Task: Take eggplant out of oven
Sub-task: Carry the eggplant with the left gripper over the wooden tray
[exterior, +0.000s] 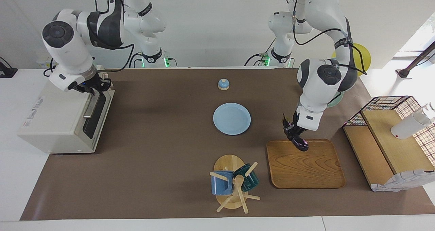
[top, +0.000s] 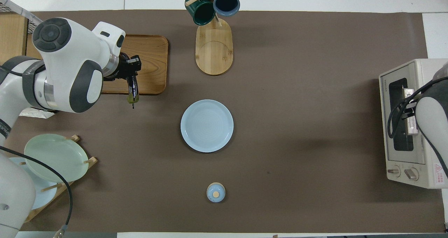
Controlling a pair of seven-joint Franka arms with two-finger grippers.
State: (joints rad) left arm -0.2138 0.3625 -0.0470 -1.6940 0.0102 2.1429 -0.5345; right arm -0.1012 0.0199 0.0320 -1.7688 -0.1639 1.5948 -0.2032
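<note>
Eggplant (exterior: 300, 143), glossy dark purple with a greenish tip, hangs clamped in the left gripper (exterior: 295, 135) over the wooden tray's (exterior: 306, 166) edge. Right gripper (exterior: 96, 88) sits at the oven (exterior: 57, 119) handle, grip unreadable.

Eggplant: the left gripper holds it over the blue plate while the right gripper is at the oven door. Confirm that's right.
Not quite. The left gripper holds the eggplant over the wooden tray, not the blue plate, as the facing view shows. The right gripper is at the oven door.

Left gripper (exterior: 295, 136) hangs low, jaws clamped; right gripper (exterior: 92, 88) higher up.
</note>
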